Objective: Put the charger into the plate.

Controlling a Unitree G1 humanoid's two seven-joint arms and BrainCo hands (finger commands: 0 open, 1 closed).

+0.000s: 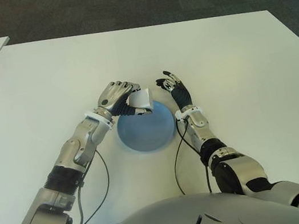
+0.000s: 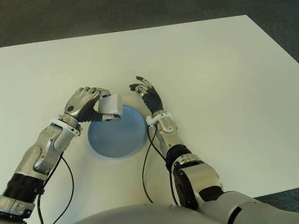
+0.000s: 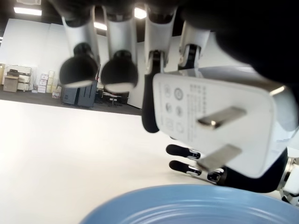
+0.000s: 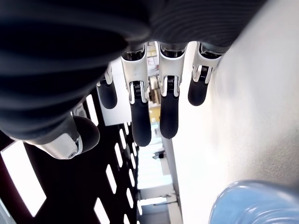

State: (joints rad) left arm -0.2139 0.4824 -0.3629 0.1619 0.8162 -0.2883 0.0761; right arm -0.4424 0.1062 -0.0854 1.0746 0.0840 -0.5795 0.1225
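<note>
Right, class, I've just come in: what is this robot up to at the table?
The left robot hand holds a white charger over the far rim of the blue plate on the white table; its prongs are visible in the left wrist view. The charger is not in the plate yet. The right robot hand shows right of the plate, open and holding nothing.

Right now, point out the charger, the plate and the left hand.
charger (image 1: 140,99): left eye view, on its white body, held above the plate's far rim.
plate (image 1: 147,132): left eye view, on its bare blue middle.
left hand (image 1: 117,97): left eye view, on the knuckles, fingers closed on the charger.
</note>
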